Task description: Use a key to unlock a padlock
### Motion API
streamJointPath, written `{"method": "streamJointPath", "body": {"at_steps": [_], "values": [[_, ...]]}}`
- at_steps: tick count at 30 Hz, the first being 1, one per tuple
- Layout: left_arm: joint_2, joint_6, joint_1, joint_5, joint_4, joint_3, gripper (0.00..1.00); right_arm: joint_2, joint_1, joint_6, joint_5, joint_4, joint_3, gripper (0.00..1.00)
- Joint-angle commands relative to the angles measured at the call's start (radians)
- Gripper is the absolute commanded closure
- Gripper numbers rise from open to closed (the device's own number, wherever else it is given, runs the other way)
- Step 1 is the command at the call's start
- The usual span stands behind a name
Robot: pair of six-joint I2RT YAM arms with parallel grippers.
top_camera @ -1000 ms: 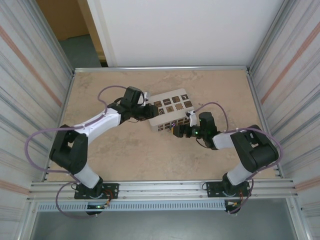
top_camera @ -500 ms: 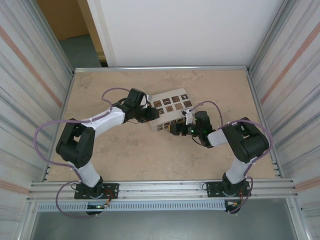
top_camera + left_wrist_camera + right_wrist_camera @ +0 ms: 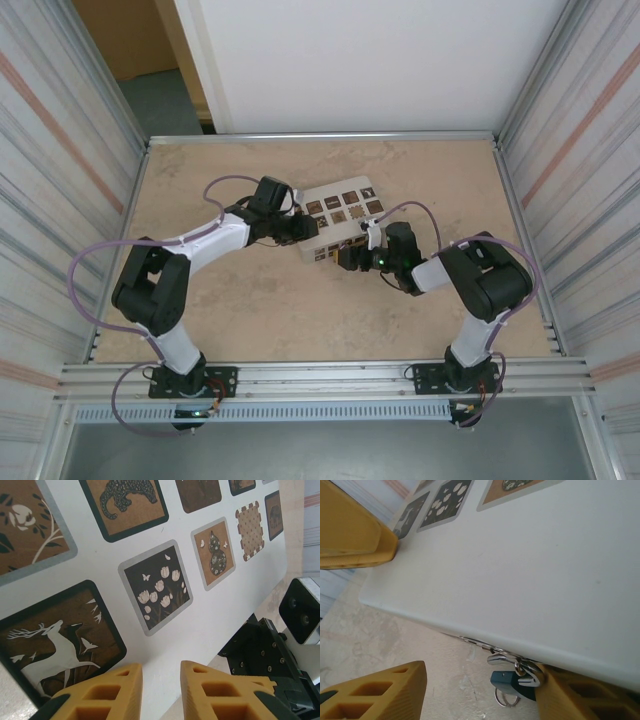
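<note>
Between the two grippers, on the mottled beige table (image 3: 250, 300), a white box (image 3: 340, 215) with dark picture tiles is lying flat, and both arms are reaching in at it from opposite sides.

The left gripper (image 3: 305, 230) is sitting over the box's near corner. From its wrist camera, the tiled lid is spreading out ahead of and beneath its yellow fingers (image 3: 95, 697). A tile with a white deer is lying just ahead of one finger, and a tile with pale flowers a little further on. The jaws are standing only a narrow gap apart, and I am seeing nothing gripped between them. I cannot tell whether the pads are pressing on the lid.

The right gripper (image 3: 350, 257) is coming in low at the box's front edge. Its jaws are gaping wide, with bare table and the box's white side wall between them, and they are clasping nothing.

The padlock (image 3: 510, 680) is hanging from the box's metal latch between those fingers, tucked under the overhanging edge of the box. Its small dark-blue body is crowding close to one finger (image 3: 580, 697) and is well apart from the other. I cannot tell whether it is touching that finger.

Silvery metal pieces (image 3: 520, 669) are bunching on top of the padlock, too tangled to sort shackle from key. A thin wire ring (image 3: 496, 699) is hanging right against the blue body.
</note>
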Motion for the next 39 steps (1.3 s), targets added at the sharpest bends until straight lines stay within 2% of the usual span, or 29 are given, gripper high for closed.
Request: {"method": "streamJointPath", "body": {"at_steps": [1, 26, 31, 39], "values": [[0.022, 0.013, -0.001, 0.001, -0.012, 0.005, 0.74, 0.017, 0.005, -0.012, -0.031, 0.041, 0.021, 0.47], [0.014, 0.011, 0.008, 0.002, -0.016, 0.001, 0.74, 0.000, -0.005, -0.020, 0.011, -0.042, 0.020, 0.91], [0.008, 0.008, 0.011, 0.001, -0.014, -0.014, 0.74, -0.012, -0.011, 0.003, 0.021, -0.041, 0.019, 0.98], [-0.006, 0.001, 0.011, 0.007, -0.001, -0.059, 0.75, -0.013, -0.018, 0.069, 0.051, 0.012, -0.006, 1.00]]}}
